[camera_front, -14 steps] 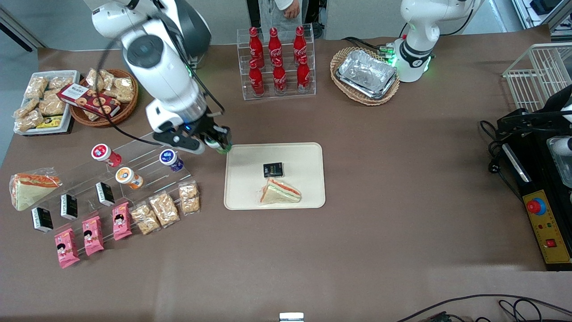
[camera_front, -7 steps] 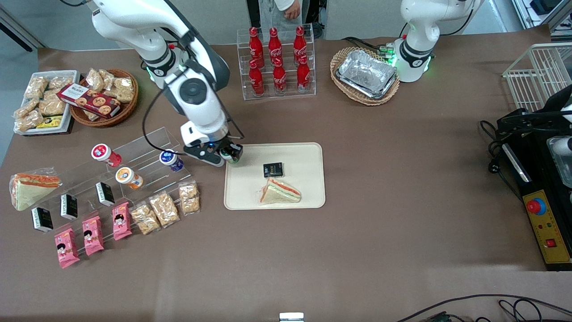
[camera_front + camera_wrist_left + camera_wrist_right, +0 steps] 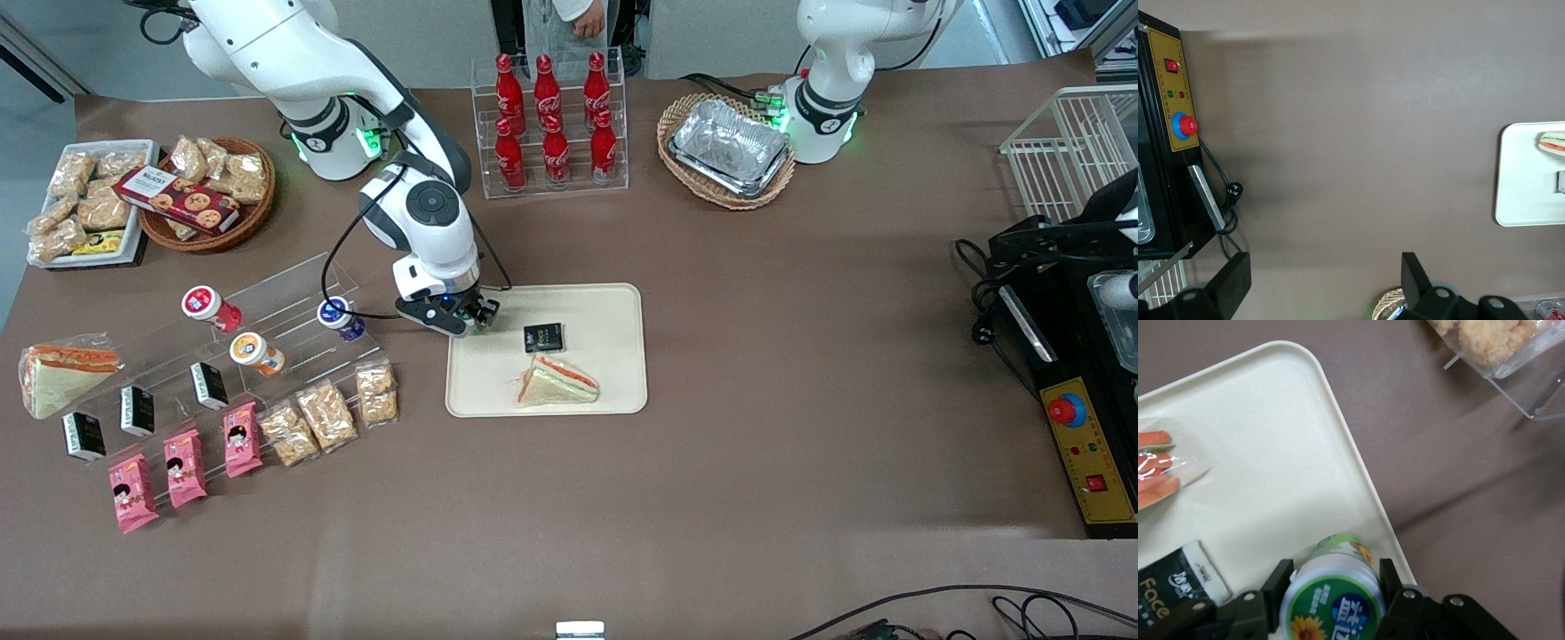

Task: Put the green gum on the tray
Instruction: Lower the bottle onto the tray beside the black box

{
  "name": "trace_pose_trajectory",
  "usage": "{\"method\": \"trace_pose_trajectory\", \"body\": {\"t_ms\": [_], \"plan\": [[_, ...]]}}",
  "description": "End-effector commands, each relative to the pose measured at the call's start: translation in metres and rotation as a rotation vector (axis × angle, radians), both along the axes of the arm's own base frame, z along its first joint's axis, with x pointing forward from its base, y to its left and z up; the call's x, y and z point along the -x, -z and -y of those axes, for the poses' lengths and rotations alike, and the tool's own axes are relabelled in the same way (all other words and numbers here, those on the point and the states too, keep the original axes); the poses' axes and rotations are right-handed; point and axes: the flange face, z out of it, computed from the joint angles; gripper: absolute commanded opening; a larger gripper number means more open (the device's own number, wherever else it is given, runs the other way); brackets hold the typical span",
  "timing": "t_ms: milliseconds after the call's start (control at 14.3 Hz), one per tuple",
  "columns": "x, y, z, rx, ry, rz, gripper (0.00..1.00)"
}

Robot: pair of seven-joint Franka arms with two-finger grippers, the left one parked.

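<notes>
Gripper [image 3: 1331, 587] squeezing green gum [image 3: 1333, 590], hanging over tray [image 3: 1271, 473] edge. Going down slowly, keeping bottle straight, clear of rim and black packet [image 3: 1178, 587].

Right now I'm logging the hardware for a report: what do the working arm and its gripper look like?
The working arm is glossy white with dark grey joint sections, a round dark grey cap and a green light ring at its base. A black cable loops along it. The gripper, over the tray's edge, is black, with black fingers and silver screws.

sandwich [image 3: 558, 381] | black packet [image 3: 543, 337] | 6 cola bottles [image 3: 551, 120] | foil trays [image 3: 731, 147]
</notes>
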Motion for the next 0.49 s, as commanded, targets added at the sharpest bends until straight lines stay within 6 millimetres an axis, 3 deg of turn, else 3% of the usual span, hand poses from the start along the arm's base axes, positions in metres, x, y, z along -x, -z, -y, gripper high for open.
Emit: {"method": "trace_pose_trajectory", "body": {"t_ms": [0, 70, 140, 419], "plan": [[-0.0046, -0.0004, -0.0046, -0.017, 0.014, 0.034, 0.43], [-0.0046, 0.0020, -0.0052, -0.023, 0.021, 0.034, 0.83], [-0.0046, 0.0026, -0.0054, -0.025, 0.022, 0.034, 1.00], [-0.0051, 0.0026, -0.0059, -0.028, 0.024, 0.036, 1.00]]}}
